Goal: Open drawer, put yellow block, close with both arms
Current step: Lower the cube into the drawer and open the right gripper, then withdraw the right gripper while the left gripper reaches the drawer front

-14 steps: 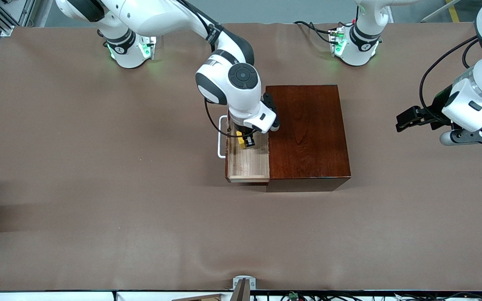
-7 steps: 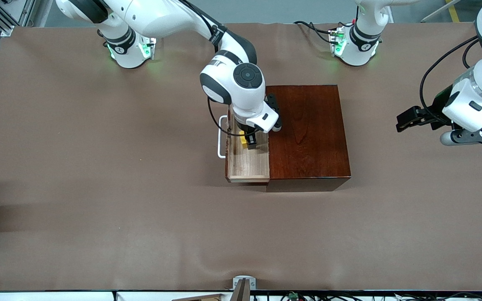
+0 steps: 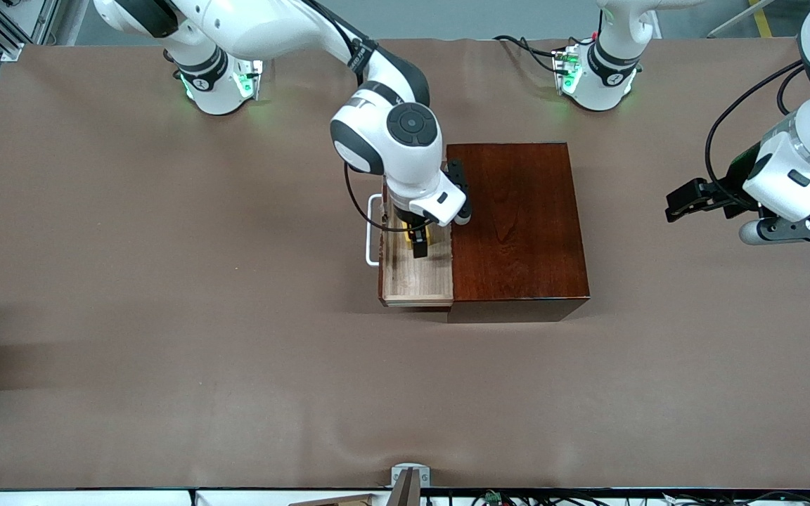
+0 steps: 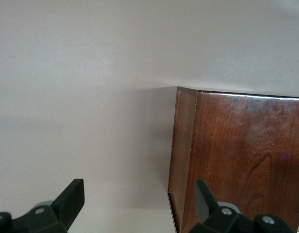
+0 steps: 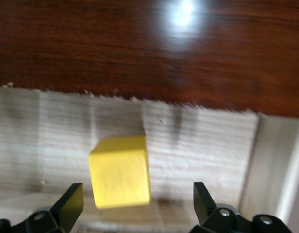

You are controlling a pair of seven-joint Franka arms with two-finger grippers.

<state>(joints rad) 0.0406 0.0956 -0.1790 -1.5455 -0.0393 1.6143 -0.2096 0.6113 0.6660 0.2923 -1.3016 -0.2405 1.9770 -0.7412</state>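
**Block released into open drawer; closing not yet done**

Front view: the drawer (image 3: 415,270) is seen pulled out of the mahogany box (image 3: 517,225) toward the right arm's end of the table, white loop handle (image 3: 373,230) outermost. The right gripper (image 3: 419,242) is placed over the tray's middle. Only a sliver of the yellow block (image 3: 425,237) is seen under the wrist. The left gripper (image 3: 680,200) waits over bare table toward the left arm's end.

Left wrist view: its fingers (image 4: 72,198) are seen spread, nothing between; only a corner of the box (image 4: 237,160) is shown, no drawer.

Right wrist view: the block (image 5: 120,171) is shown resting on the pale tray floor, fingers (image 5: 204,198) spread clear of it. Opening and placing are judged done; closing is left.
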